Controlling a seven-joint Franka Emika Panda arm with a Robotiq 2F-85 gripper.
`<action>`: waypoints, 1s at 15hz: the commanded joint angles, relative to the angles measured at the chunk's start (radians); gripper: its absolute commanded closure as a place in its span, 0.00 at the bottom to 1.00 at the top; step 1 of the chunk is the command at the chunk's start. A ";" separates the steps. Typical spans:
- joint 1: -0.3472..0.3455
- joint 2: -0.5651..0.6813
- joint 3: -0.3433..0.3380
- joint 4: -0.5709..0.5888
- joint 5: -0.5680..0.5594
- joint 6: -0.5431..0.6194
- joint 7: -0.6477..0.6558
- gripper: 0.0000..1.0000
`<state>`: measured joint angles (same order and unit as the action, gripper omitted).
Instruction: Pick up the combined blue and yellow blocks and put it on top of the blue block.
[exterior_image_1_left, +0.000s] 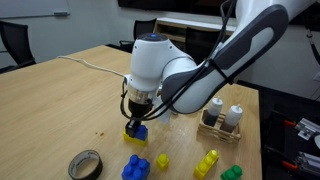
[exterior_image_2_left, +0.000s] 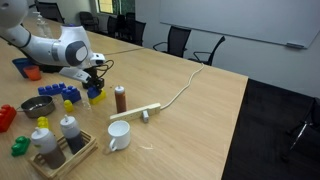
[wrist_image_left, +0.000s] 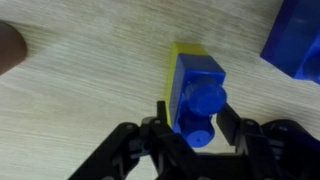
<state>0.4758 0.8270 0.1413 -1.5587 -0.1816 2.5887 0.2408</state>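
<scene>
The combined blue and yellow blocks stand upright on the wooden table, the flat yellow brick underneath and the blue studs toward the camera. My gripper is down around them, one finger by the yellow side and the other by a blue stud, closing on the pair. In both exterior views the pair sits at table level under the gripper. The all-blue block shows at the upper right of the wrist view and near the table front in an exterior view.
A tape roll, yellow bricks and a green brick lie near the front. A wooden caddy with bottles, a brown bottle, a white mug, a metal bowl and a cable also stand on the table.
</scene>
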 joint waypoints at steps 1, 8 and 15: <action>0.025 -0.003 -0.036 0.015 -0.005 -0.010 0.001 0.74; 0.034 -0.028 -0.055 0.015 -0.009 -0.045 0.009 0.90; 0.056 -0.142 -0.045 0.034 -0.007 -0.264 0.071 0.90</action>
<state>0.5140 0.7310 0.1058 -1.5245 -0.1862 2.4319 0.2777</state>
